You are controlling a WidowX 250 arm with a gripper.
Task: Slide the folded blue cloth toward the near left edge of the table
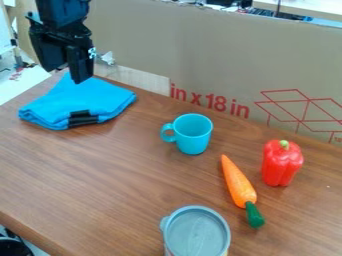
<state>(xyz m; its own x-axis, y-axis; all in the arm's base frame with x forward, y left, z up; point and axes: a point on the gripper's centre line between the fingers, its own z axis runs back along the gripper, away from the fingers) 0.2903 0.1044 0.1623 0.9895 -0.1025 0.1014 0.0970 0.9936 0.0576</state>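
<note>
The gripper (pixel 72 71) is being held at the upper left, by the back of the folded blue cloth (pixel 83 102); whether contact is being made cannot be told, nor whether the gripper is being kept spread or pressed together. The cloth is being borne by the table (pixel 127 175), near its back left edge. With only the top layer being caught, the folds could be pulled apart; with the cloth being pushed outward, it could be sent over that edge. By a low sweep to the picture's right, the cup (pixel 192 134) could be tipped, being light by its look. In the upright cup, only blue inner wall is being shown. At the bottom edge, the grey tub (pixel 198 235) is being cut off; whether a lid or its inside is being seen cannot be told.
</note>
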